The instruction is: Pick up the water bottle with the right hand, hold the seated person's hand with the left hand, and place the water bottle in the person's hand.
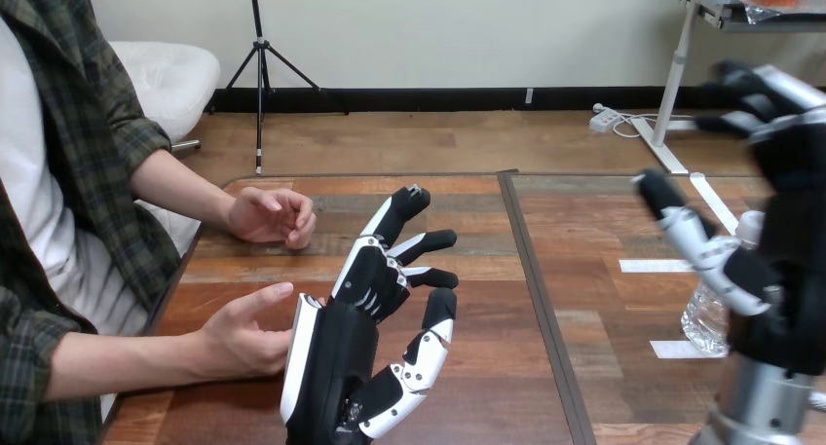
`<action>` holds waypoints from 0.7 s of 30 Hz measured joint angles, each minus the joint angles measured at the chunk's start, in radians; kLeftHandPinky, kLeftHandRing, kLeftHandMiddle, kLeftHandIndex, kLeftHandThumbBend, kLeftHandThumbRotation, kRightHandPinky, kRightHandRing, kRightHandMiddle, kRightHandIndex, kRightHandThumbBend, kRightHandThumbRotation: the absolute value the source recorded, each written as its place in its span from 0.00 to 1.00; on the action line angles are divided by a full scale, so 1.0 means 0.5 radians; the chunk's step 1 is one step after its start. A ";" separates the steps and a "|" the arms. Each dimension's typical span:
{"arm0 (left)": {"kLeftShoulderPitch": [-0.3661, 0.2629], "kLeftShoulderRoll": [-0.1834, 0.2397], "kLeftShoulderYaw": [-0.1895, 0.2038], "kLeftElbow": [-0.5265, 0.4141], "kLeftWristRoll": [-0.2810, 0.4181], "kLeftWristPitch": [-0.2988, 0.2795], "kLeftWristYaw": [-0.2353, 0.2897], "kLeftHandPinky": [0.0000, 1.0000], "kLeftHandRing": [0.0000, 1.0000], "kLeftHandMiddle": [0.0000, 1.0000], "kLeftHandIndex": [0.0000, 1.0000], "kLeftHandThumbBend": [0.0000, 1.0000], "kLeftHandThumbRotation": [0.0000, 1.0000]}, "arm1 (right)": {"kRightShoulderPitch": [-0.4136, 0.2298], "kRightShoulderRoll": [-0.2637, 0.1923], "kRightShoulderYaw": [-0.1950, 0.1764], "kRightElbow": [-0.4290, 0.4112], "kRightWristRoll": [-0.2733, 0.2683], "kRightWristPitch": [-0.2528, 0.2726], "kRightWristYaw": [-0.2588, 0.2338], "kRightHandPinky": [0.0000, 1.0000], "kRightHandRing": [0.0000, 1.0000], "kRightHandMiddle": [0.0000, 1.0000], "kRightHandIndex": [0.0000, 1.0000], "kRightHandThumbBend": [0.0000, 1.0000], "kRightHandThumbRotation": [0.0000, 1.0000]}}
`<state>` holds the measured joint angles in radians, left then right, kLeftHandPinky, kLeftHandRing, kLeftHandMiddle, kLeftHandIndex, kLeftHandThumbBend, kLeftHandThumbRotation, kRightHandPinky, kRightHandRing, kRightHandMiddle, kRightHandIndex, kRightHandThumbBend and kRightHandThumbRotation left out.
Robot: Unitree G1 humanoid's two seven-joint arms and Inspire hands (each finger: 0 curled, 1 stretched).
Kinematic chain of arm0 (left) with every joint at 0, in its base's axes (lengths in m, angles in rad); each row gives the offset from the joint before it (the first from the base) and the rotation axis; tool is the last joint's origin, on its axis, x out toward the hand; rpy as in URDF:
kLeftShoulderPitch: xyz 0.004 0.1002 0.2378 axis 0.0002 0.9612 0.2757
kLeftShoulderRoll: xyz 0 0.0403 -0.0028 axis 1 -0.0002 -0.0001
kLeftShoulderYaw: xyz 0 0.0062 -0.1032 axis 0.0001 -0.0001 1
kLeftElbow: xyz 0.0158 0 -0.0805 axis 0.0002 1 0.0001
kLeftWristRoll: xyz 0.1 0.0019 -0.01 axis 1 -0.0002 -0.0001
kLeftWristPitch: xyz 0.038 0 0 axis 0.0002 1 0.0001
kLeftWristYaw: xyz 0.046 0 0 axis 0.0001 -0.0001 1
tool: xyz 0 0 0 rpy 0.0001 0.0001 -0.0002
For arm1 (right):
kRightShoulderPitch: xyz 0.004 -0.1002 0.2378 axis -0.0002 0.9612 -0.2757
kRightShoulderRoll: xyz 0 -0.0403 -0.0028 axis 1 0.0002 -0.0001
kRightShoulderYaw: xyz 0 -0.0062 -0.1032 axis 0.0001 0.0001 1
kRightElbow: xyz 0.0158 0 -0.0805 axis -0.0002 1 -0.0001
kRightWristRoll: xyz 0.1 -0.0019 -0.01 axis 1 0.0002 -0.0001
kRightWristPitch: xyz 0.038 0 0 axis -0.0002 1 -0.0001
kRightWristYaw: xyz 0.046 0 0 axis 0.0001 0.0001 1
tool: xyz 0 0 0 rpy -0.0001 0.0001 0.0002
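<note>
Sitting behind right hand, one bottle

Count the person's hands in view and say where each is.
2. The person's farther hand rests on the table near its far-left corner; the person's nearer hand lies beside the robot's left hand.

A clear plastic water bottle stands upright on the table, well to the right of the robot's left hand. Its lower body and pale top are in view, and the rest is hidden behind the robot's right hand. The person's nearer hand sits just left of the left hand, palm turned toward it and thumb raised, its fingers reaching the white back shell; whether they touch cannot be told. The person's farther hand rests loosely curled on the table, beyond and left of the left hand, apart from it.
</note>
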<state>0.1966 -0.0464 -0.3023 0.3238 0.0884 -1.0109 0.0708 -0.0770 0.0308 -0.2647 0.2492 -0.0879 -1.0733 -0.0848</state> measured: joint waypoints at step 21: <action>0.002 0.000 0.001 -0.001 0.005 0.024 0.002 0.61 0.77 0.90 0.87 0.22 0.00 | -0.185 -0.143 -0.283 0.229 -0.648 0.002 -0.675 0.70 0.77 0.79 0.71 0.78 0.31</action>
<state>0.1978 -0.0464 -0.3019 0.3236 0.0907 -0.9989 0.0716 -0.1697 -0.0409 -0.4063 0.3638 -0.4117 -1.0724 -0.4222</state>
